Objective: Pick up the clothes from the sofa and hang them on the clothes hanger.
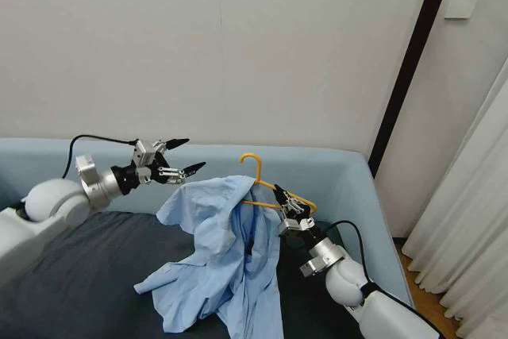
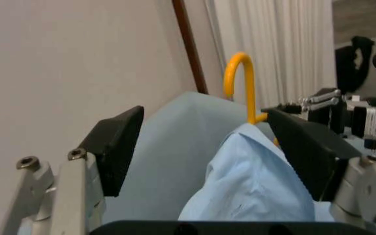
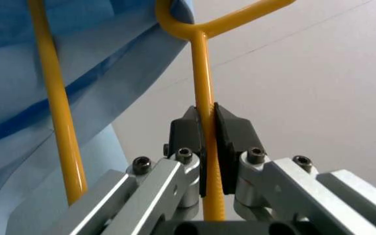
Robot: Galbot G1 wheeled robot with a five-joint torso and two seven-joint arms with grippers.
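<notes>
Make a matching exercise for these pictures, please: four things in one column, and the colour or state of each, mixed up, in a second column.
1. left end effector
2. right end effector
3. shirt
4. hanger

A. yellow
B. open, in the air beside the shirt
C. shut on the hanger's wire
D. light blue, draped over the hanger

Pairs: 1-B, 2-C, 3-D, 4-A

A light-blue shirt [image 1: 226, 263] drapes from the yellow hanger [image 1: 259, 172] onto the sofa [image 1: 341, 180].
</notes>
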